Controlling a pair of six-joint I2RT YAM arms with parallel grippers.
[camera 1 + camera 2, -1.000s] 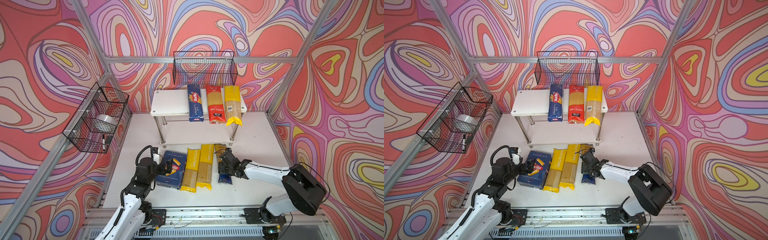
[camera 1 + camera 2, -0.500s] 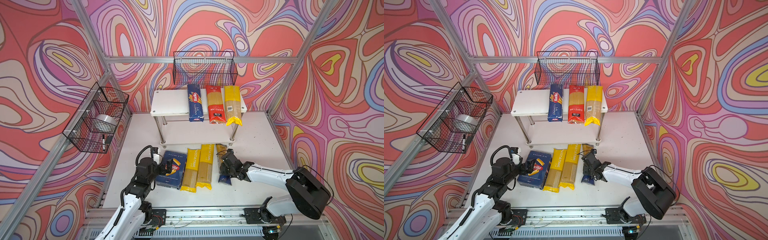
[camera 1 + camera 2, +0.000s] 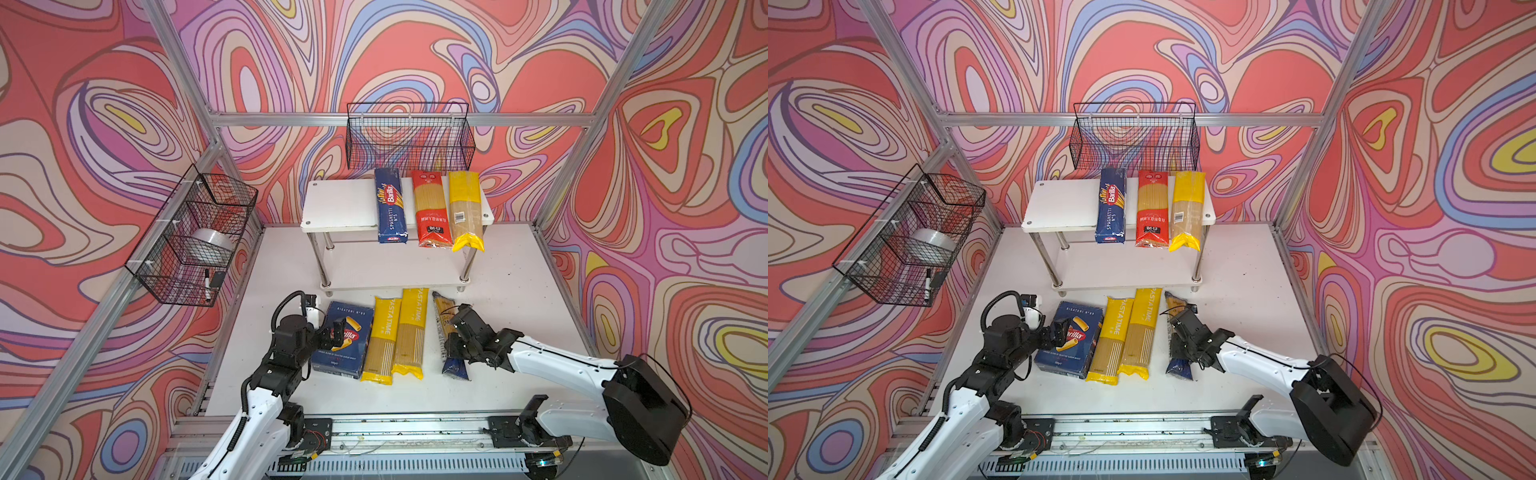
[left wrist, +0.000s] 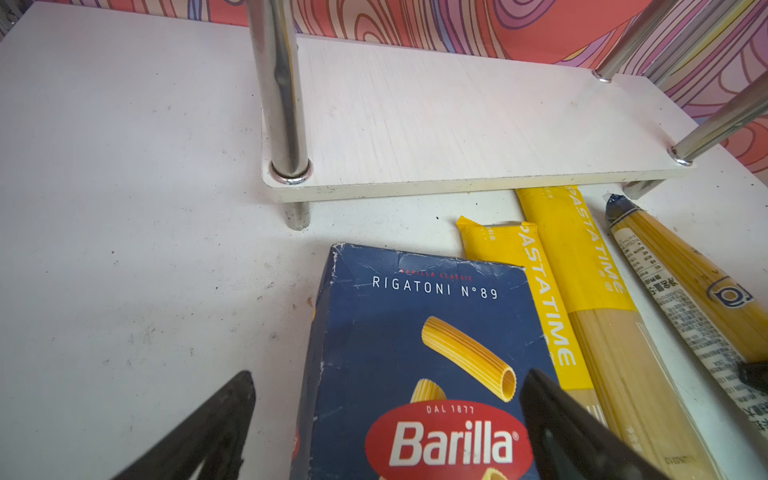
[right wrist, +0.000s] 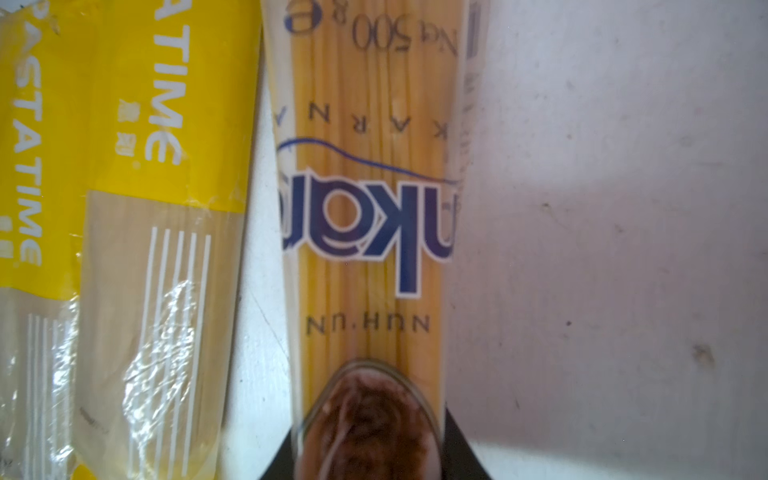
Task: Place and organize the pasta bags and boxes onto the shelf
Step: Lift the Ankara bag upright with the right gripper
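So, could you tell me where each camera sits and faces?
Top views: high over the robot, looking down at the shelf; left arm and right arm show.
Left wrist: low over the rigatoni box, facing the shelf; open left fingers show.
Right wrist: above the ankara bag; right fingers grip it.
Shared: both wrist views show a PASTA TIME bag.

Two pasta boxes (image 3: 391,205), five spaghetti bags (image 3: 431,214), one two-tier shelf (image 3: 340,203), two wire baskets (image 3: 409,137), one tape roll (image 3: 210,245), one marker (image 3: 206,284).

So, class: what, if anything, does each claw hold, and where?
Right claw grips the ankara bag by its sides, nearer its blue end; left claw open, holding nothing.
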